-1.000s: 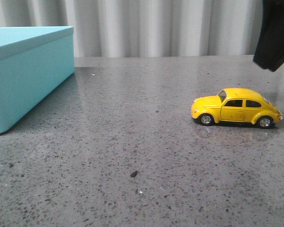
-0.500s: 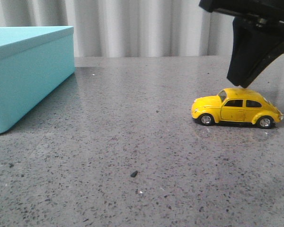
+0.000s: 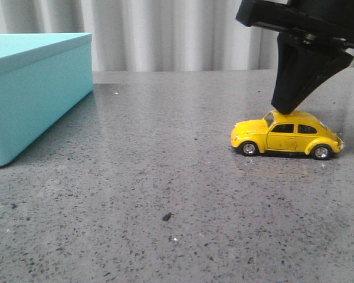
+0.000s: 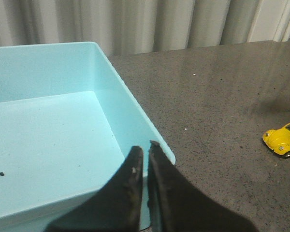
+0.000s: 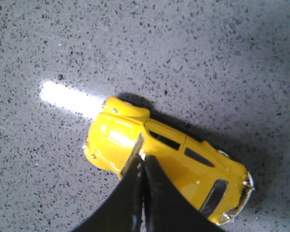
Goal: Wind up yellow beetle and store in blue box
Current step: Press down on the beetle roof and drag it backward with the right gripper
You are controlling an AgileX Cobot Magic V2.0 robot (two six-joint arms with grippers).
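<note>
Front view shows the right gripper (image 3: 288,109), fingers pressed together, touching the yellow beetle (image 3: 286,137) roof at the right. Left gripper (image 4: 145,155), also closed, hovers over the blue box (image 4: 135,108).

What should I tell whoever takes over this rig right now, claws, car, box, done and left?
Right claw: shut, tips pressing on the yellow beetle, at the windshield and roof, not gripping it.
Left claw: shut, empty, above the blue box near its rim.
Beetle: on its wheels on the table, right side, nose toward the box. It has slid slightly toward the box in the last half second.
Box: far left, open, no car inside.
Done: contact made.
Left: wind-up, then storing the beetle.
</note>
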